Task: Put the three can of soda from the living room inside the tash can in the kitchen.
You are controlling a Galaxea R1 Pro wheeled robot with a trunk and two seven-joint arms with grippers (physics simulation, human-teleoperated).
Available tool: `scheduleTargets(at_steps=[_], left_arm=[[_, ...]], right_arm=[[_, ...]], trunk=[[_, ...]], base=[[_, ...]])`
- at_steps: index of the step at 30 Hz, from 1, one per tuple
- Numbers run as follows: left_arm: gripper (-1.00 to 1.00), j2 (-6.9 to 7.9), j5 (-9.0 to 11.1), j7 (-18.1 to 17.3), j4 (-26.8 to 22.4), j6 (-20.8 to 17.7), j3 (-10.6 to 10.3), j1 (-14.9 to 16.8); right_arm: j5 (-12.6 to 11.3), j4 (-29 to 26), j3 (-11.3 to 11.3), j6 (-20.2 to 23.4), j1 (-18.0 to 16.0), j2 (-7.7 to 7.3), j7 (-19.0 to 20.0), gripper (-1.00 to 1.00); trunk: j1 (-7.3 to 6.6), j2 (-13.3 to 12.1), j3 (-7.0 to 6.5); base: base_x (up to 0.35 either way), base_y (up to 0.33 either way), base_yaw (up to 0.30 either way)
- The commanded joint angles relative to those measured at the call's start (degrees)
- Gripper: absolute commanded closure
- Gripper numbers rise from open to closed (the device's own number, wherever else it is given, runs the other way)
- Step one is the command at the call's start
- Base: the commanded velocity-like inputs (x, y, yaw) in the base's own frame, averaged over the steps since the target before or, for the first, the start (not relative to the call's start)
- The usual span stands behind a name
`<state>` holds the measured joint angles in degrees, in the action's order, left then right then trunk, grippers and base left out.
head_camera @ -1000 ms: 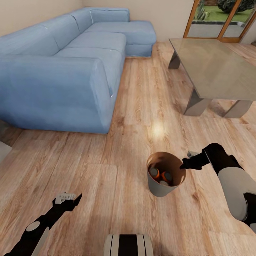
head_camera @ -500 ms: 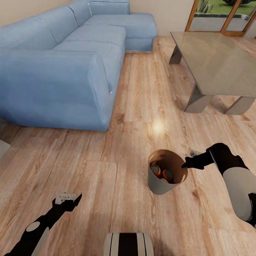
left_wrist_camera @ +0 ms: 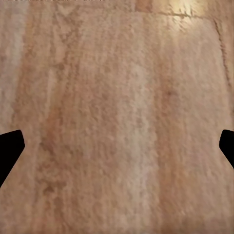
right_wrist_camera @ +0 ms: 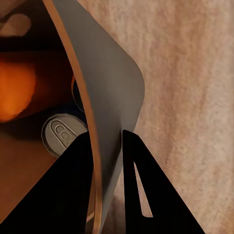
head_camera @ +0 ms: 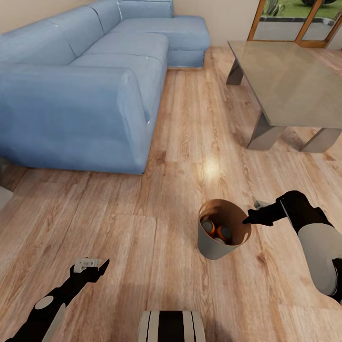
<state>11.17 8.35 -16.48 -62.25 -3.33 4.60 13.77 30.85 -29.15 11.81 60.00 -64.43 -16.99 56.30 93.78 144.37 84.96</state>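
Note:
The tash can (head_camera: 213,248), a grey tapered bucket with a tan rim and brown inside, sits tilted over the wood floor in front of me in the head view. Inside it lie cans of soda (head_camera: 208,226), orange with grey tops. My right gripper (head_camera: 247,220) is shut on the bucket's rim at its right side. In the right wrist view the two black fingers (right_wrist_camera: 73,190) pinch the grey wall of the tash can (right_wrist_camera: 109,83), with a can's grey top (right_wrist_camera: 61,134) inside. My left gripper (head_camera: 97,266) hangs open over bare floor, its gripper (left_wrist_camera: 117,146) holding nothing.
A long blue L-shaped sofa (head_camera: 85,85) fills the left and far side. A low grey coffee table (head_camera: 289,90) stands at the right, with glass doors (head_camera: 294,23) behind it. Open wood floor (head_camera: 142,228) lies between them and around me.
The whole view shifted slightly a second ago, so the camera moved; since then it is still. The tash can stays in my right gripper. The left arm has not moved.

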Motion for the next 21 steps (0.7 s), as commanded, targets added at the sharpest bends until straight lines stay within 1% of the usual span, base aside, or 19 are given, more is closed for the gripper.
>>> scheduleTargets(at_steps=[1, 5, 9, 10, 16, 21], left_arm=[[-1.0, -0.01, 0.0, -0.02, 0.02, 0.03, -0.03, 0.03], [-1.0, -0.01, 0.0, 0.01, 0.02, 0.05, -0.03, 0.03], [-1.0, -0.01, 0.0, 0.02, 0.02, 0.07, -0.03, 0.03], [-1.0, -0.01, 0.0, 0.04, 0.02, 0.07, -0.03, 0.03], [-1.0, -0.01, -0.07, 0.05, 0.02, 0.07, -0.03, 0.03], [-1.0, -0.01, -0.08, 0.05, 0.02, 0.07, -0.03, 0.03]], right_arm=[[1.16, 0.68, 0.15, 0.0, 0.07, 2.08, -2.26, -1.0], [1.15, 0.62, 0.58, 0.0, 0.09, 2.05, -2.25, -1.0], [1.19, -0.22, 2.42, 0.0, 0.09, 2.05, -1.63, -1.0], [1.21, -1.71, 3.03, 0.0, 0.46, 2.05, -0.99, -1.0], [1.23, -4.89, 3.61, 0.0, 2.27, 2.12, -0.18, -1.0], [1.23, -5.13, 3.65, 0.0, 2.41, 2.13, -0.11, -1.0]], trunk=[[0.04, -0.01, 0.02], [0.04, -0.01, 0.02], [0.04, -0.01, 0.02], [0.04, -0.01, 0.02], [0.04, -0.01, 0.02], [0.04, -0.01, 0.02]], base=[[0.0, 0.0, 0.0], [0.0, 0.0, 0.0], [0.0, 0.0, 0.0], [0.0, 0.0, 0.0], [0.0, 0.0, 0.0], [0.0, 0.0, 0.0]])
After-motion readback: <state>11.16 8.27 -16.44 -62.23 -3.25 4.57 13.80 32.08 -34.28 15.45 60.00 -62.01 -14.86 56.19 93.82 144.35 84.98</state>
